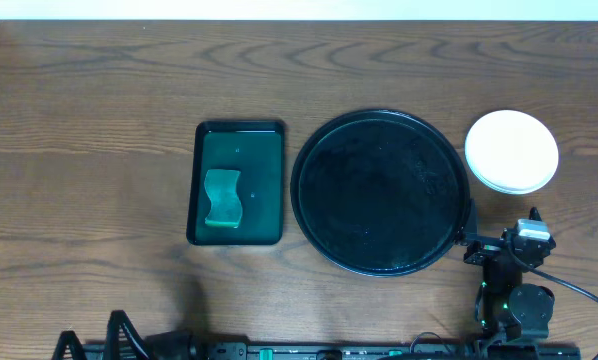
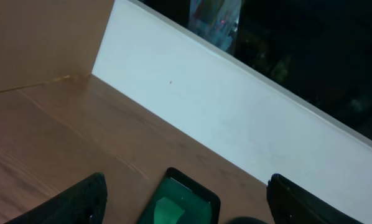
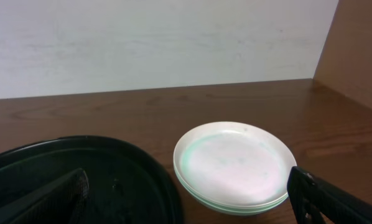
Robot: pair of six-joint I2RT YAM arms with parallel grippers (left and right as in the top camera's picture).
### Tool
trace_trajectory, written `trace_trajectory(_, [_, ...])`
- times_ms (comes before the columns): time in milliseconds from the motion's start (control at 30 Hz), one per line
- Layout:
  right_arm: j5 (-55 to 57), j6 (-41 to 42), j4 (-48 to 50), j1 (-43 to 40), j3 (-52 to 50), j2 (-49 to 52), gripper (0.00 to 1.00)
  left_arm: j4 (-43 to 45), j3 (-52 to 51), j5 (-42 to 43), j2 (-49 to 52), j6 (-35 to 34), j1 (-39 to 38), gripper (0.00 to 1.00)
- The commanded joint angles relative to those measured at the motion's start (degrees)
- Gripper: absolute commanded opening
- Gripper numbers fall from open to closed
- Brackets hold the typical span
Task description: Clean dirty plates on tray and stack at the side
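plates (image 1: 511,150) stacked just beside black tray (image 1: 381,190), sponge (image 1: 222,197) in green tray (image 1: 265,190), jaws spread (both arms)

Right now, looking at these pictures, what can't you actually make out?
Plates, right wrist view: the top one covers the lower ones' faces, so smudges there are hidden.
Sponge, left wrist view: cut off by the bottom edge.
Black tray, right wrist view: cut off left and below.
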Motion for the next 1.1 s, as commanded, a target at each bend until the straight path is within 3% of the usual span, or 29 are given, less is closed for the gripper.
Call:
trace_trajectory(0, [0.68,0.57,-0.11,-0.37,-0.09,-0.37,0.99,-1.01,-2.29,0.94,-1.6,-0.11,-0.02,0.82])
trace_trajectory(267, [0.68,0.57,-0.11,-0.37,-0.09,-0.37,0.99,-0.17,-8.35,0.94,-1.6,-4.55,-0.35,0.82])
trace_trajectory(400, [0.68,0.57,-0.11,-0.37,-0.09,-0.37,0.99,6.73,-12.76,0.96,-1.6,-7.1,-0.39,0.83])
trace_trajectory(667, [0.68,0.57,-0.11,-0.37,-0.09,-0.37,0.99,35.65,-26.01,0.92,-1.6,-7.17,-3.67,0.82])
trace_trajectory(933, [0.68,0.57,-0.11,-0.37,-0.09,-0.37,0.99,71.41,-40.85,0.92,-1.62,-7.17,-4.17,0.82])
trace_trajectory(1067, [0.68,0.57,-0.11,-0.37,-0.09,-0.37,0.99,82.95,-46.47,0.92,-1.62,-7.17,-4.17,0.83])
